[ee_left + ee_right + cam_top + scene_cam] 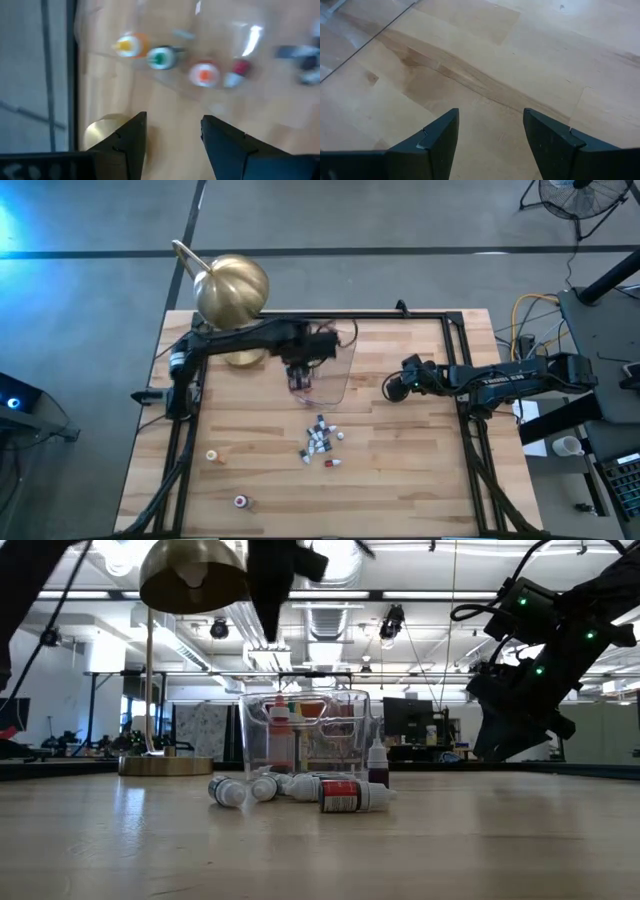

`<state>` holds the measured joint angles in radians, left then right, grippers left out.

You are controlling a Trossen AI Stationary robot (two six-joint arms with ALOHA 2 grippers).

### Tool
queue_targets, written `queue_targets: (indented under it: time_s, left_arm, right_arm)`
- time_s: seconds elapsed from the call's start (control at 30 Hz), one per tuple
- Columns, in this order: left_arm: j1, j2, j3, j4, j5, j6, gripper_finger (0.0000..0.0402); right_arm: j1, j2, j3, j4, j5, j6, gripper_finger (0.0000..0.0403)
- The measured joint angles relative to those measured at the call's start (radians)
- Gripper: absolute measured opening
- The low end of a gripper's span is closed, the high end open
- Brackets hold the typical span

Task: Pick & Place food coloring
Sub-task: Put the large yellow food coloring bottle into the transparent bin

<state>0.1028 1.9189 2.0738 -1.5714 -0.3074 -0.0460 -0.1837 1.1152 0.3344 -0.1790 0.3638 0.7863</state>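
Several tiny food coloring bottles lie in a cluster on the wooden table, and two more lie apart toward the near left. A few bottles with orange, green and red caps stand inside the clear tub. My left gripper hangs above the tub's left end, open, pointing steeply down, with nothing between its fingers. My right gripper waits open over bare table at the right.
A brass dome lamp stands at the far left, its round base beside the tub. A black frame rail runs along the table's edges. Bare wood lies between the tub and my right gripper, and along the near edge.
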Motion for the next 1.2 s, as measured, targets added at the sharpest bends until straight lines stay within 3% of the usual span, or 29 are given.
queue_targets:
  time_s: [0.17, 0.33, 0.63, 0.93, 1.2]
  left_arm:
    - [-0.13, -0.163, -0.159, 0.036, 0.021, -0.066, 0.0161]
    - [-0.286, -0.336, -0.393, 0.041, 0.05, -0.239, 0.0161]
    - [-0.549, -0.534, -0.787, 0.117, 0.262, -0.605, 0.0161]
    - [-0.72, -0.592, -0.911, 0.164, 0.381, -0.699, 0.0161]
    - [-0.786, -0.617, -0.934, 0.232, 0.399, -0.71, 0.0161]
  right_arm:
    - [0.0, 0.0, -0.001, -0.001, -0.006, -0.051, 0.0215]
    - [0.0, 0.0, -0.001, 0.002, -0.006, -0.101, 0.0215]
    - [0.0, 0.0, -0.001, 0.013, -0.005, -0.109, 0.0215]
    - [0.0, 0.0, -0.001, 0.035, 0.003, -0.088, 0.0215]
    - [0.0, 0.0, -0.001, 0.037, 0.033, -0.086, 0.0215]
